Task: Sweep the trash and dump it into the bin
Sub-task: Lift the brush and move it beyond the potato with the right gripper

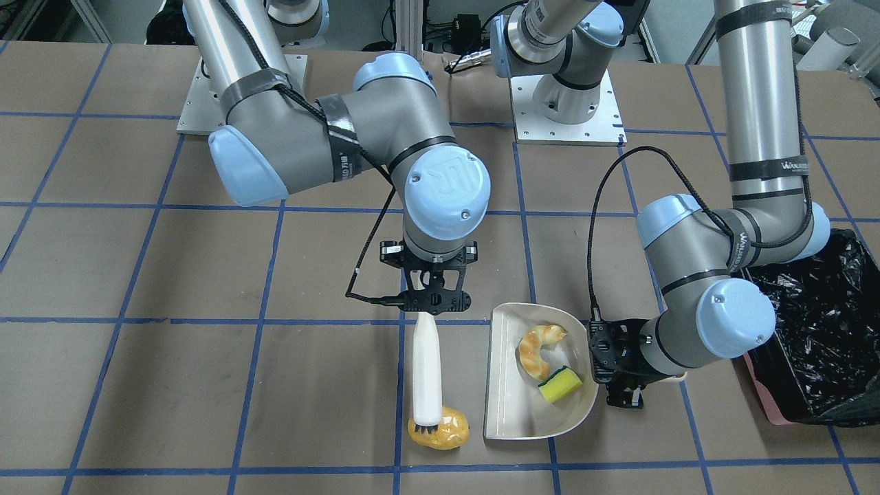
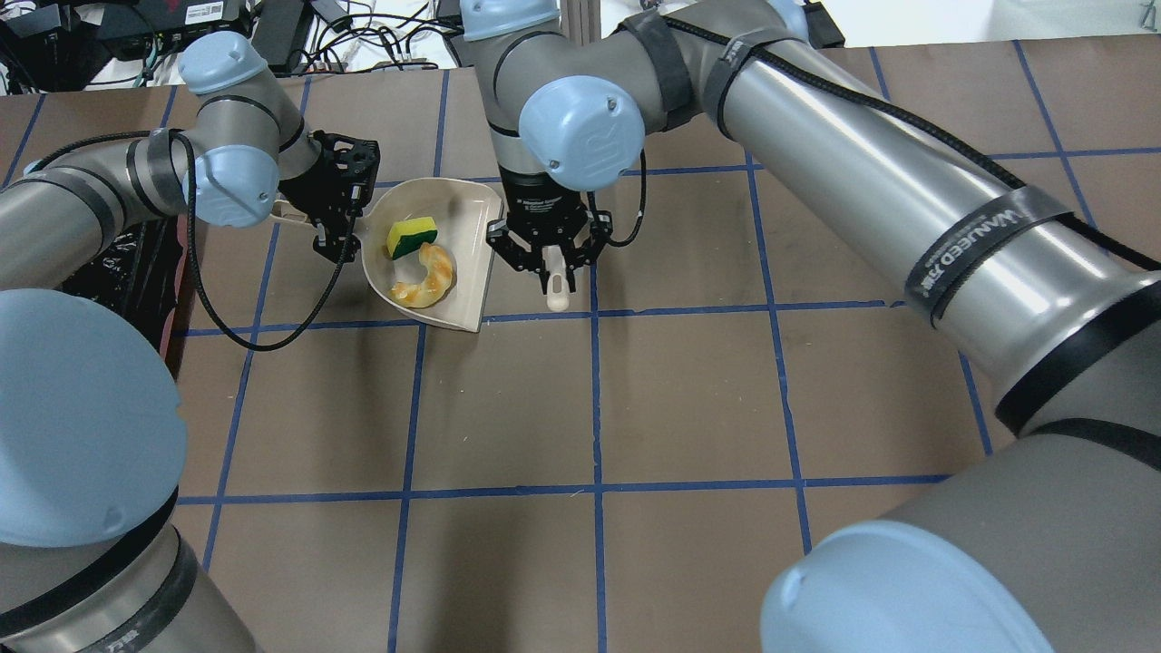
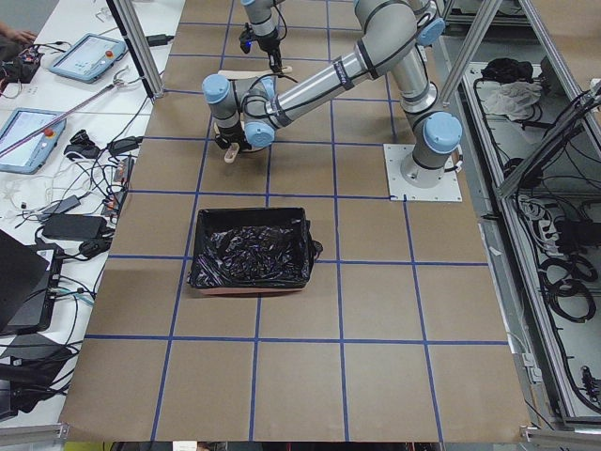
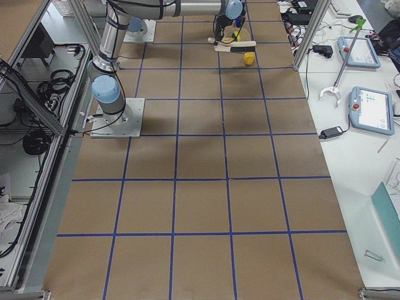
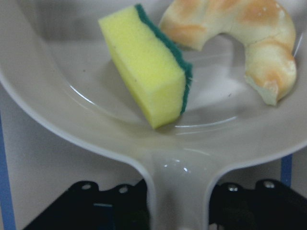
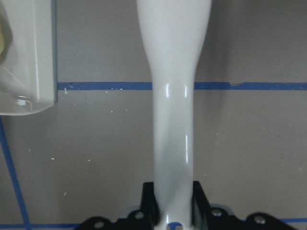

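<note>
The potato-like lump [image 1: 443, 431] lies on the table left of the beige dustpan [image 1: 512, 405] in the front view. My right gripper [image 1: 435, 307] is shut on a white brush [image 1: 426, 371] whose bristles hang above the lump. The croissant [image 1: 538, 349] and the yellow-green sponge [image 1: 560, 385] lie in the dustpan. My left gripper [image 1: 619, 375] is shut on the dustpan's handle [image 5: 178, 191]. The wrist view shows the sponge [image 5: 148, 67] and croissant [image 5: 240, 33] close up. The pink bin [image 1: 818, 337] with its black bag stands beside the left arm. The lump is hidden in the overhead view.
Both arm bases [image 1: 567, 113] stand on plates at the robot's side of the table. The right arm's wrist [image 1: 440, 185] hangs over the brush. Blue tape lines grid the brown table [image 1: 172, 385]. The bin also shows in the left side view [image 3: 252, 249].
</note>
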